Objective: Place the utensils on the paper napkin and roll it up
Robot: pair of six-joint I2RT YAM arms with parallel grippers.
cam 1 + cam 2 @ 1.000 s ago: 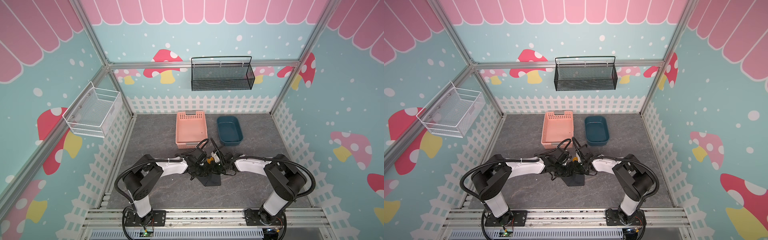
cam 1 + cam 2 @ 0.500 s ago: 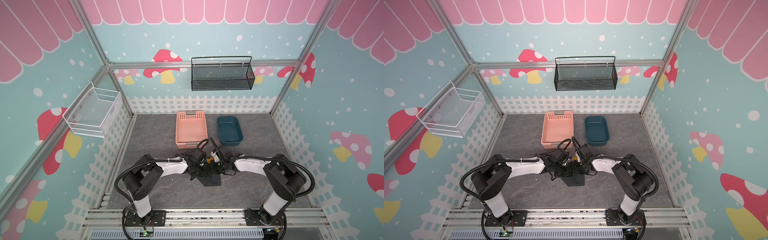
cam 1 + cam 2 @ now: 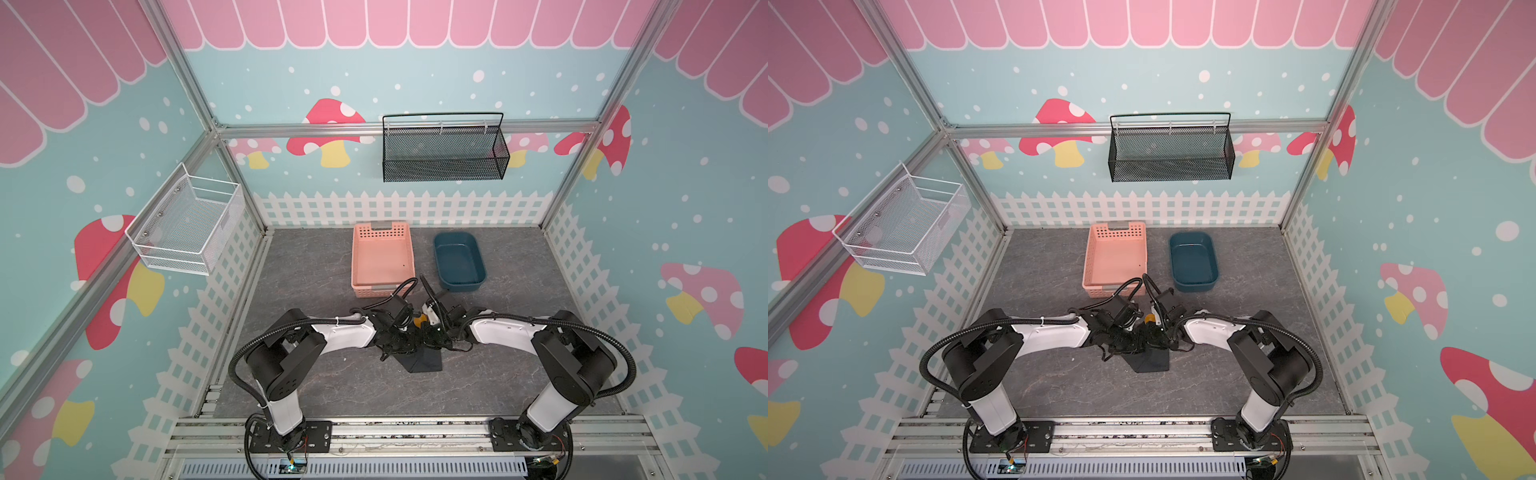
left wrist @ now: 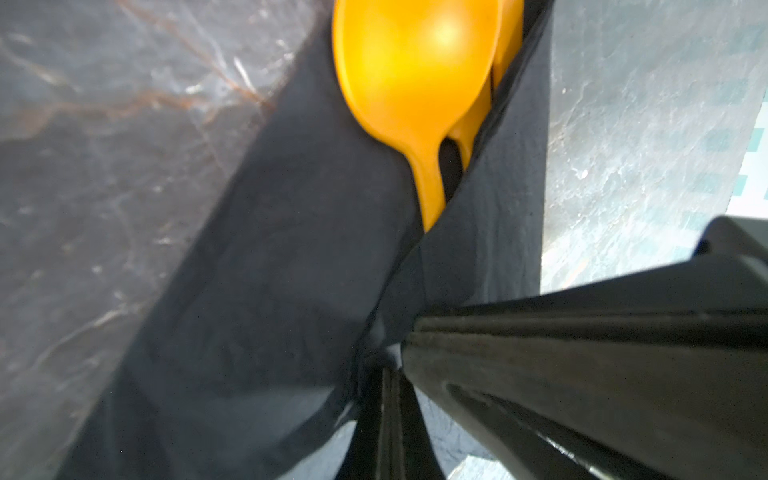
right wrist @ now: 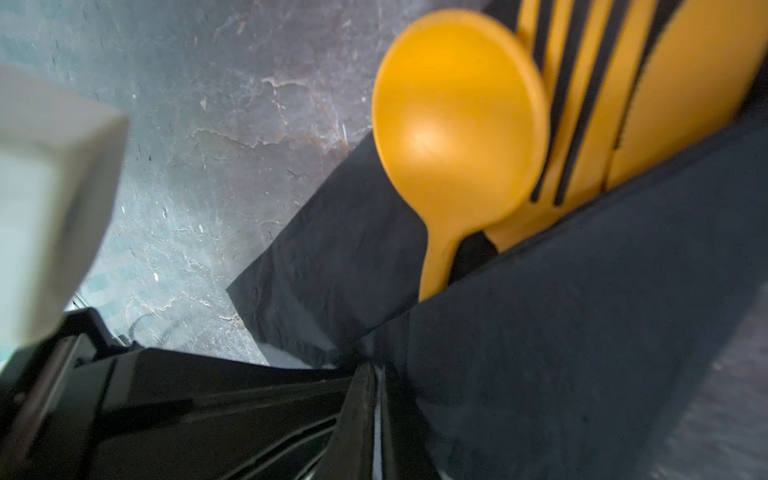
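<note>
Fork point(image 5: 536, 220) tines show in right wrist view, not left.

Left arm point(image 3: 340, 336) and right arm point(image 3: 503, 332) reaching low inward, left pincer point(image 4: 390, 353) and right pincer point(image 5: 372, 370) clamped

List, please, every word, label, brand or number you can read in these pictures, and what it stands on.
None legible: the pink basket, blue tub, paper napkin and spoon show no writing.
The small lit board at the near edge is too small to read.
</note>
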